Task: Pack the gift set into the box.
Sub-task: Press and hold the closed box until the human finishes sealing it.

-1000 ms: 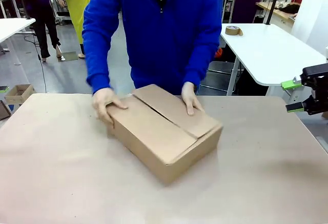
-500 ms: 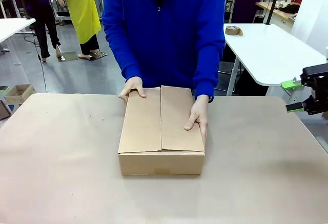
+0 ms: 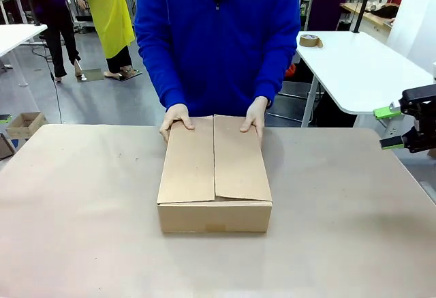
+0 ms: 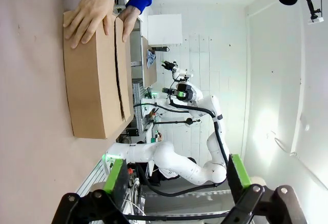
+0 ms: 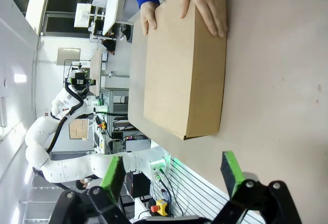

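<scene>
The box (image 3: 214, 168) lies in the middle of the table with its top flaps folded shut, a seam running down the middle. A person in a blue top rests one hand (image 3: 176, 117) and the other hand (image 3: 253, 115) on its far edge. The gift set is out of view. My right gripper (image 3: 390, 127) hangs open at the table's right edge, well clear of the box (image 5: 184, 70), with nothing between the green pads of the gripper (image 5: 171, 175). My left gripper (image 4: 177, 175) is open and holds nothing, and the box (image 4: 95, 75) lies well ahead of it.
The brown paper-covered table (image 3: 82, 230) is bare around the box. A white table (image 3: 361, 66) with a tape roll (image 3: 310, 40) stands behind at the right. A small brown carton (image 3: 26, 123) sits on the floor at the far left. People stand in the background.
The person turned the box from a skewed position to square with the table. One hand then slid from the box's side to its far edge. My right gripper stayed still.
</scene>
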`<state>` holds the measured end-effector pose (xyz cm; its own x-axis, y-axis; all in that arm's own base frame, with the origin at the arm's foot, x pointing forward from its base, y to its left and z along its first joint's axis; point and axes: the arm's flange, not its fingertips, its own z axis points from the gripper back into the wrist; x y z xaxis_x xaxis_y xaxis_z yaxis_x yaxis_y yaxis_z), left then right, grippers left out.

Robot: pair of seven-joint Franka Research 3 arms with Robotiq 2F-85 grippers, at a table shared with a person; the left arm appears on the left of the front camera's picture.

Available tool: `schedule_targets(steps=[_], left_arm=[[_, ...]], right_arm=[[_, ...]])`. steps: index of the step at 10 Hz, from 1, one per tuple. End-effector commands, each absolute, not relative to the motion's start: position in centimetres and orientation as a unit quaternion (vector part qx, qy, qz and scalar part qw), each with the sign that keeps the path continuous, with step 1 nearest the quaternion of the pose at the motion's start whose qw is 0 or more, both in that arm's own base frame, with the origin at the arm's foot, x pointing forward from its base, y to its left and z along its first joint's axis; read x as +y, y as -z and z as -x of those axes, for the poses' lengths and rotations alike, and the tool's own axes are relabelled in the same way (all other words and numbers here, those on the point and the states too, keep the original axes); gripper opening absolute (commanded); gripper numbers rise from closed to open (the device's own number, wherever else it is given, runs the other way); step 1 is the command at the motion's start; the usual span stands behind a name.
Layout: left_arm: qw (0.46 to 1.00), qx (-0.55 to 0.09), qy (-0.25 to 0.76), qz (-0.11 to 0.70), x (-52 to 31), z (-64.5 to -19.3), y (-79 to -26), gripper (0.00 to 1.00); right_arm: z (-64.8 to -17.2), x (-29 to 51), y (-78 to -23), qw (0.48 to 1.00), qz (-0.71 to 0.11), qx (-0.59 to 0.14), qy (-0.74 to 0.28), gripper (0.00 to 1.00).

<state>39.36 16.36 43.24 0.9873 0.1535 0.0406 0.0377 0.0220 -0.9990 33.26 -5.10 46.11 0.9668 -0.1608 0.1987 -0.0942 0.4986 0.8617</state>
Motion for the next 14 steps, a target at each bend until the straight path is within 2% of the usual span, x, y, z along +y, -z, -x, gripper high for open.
schedule_targets(steps=[1, 2, 3, 4, 5, 6, 7, 8, 9, 10, 11, 12, 13, 14], left_arm=[[0.713, -0.065, -0.039, 0.697, 16.3, -39.0, -43.3, 1.00], [0.713, -0.065, -0.039, 0.697, 16.3, -39.0, -43.3, 1.00], [0.712, -0.068, -0.041, 0.698, 16.4, -39.4, -43.2, 1.00], [0.725, -0.062, 0.049, 0.685, 12.4, -40.4, -43.4, 1.00], [0.735, -0.097, 0.137, 0.657, 7.7, -41.0, -43.3, 1.00], [0.726, -0.128, 0.226, 0.637, 2.8, -40.9, -43.1, 1.00], [0.718, -0.171, 0.286, 0.611, -0.6, -40.6, -42.4, 1.00], [0.698, -0.237, 0.331, 0.589, -3.4, -40.1, -41.3, 1.00], [0.676, -0.340, 0.371, 0.539, -5.4, -39.7, -40.2, 1.00], [0.633, -0.385, 0.405, 0.536, -6.5, -39.1, -40.1, 1.00], [0.613, -0.409, 0.411, 0.537, -6.7, -38.4, -40.4, 1.00], [0.629, -0.426, 0.377, 0.531, -5.3, -39.0, -41.1, 1.00], [0.669, -0.343, 0.370, 0.545, -7.0, -39.7, -40.8, 1.00], [0.669, -0.343, 0.370, 0.545, -7.0, -39.7, -40.8, 1.00]], right_arm=[[-33.3, -5.2, -46.4, 0.859, -0.497, -0.127, 0.014, 1.00], [-33.3, -5.1, -46.1, 0.856, -0.500, -0.127, 0.019, 1.00], [-34.3, -2.4, -46.8, 0.859, -0.495, -0.128, -0.028, 1.00], [-35.4, 1.5, -47.4, 0.859, -0.476, -0.153, -0.112, 1.00], [-36.1, 5.6, -48.1, 0.836, -0.473, -0.186, -0.208, 1.00], [-36.6, 10.0, -48.2, 0.805, -0.460, -0.221, -0.303, 1.00], [-36.3, 12.8, -48.1, 0.750, -0.444, -0.262, -0.414, 1.00], [-36.3, 14.5, -48.1, 0.682, -0.447, -0.325, -0.479, 1.00], [-36.3, 15.5, -48.0, 0.618, -0.458, -0.355, -0.532, 1.00], [-36.3, 16.3, -47.5, 0.584, -0.465, -0.375, -0.549, 1.00], [-36.3, 16.1, -46.8, 0.591, -0.475, -0.368, -0.539, 1.00], [-37.4, 14.8, -46.5, 0.659, -0.473, -0.319, -0.489, 1.00], [-35.3, 17.1, -49.2, 0.682, -0.418, -0.335, -0.498, 1.00], [-35.3, 17.1, -49.2, 0.682, -0.418, -0.335, -0.498, 1.00]])
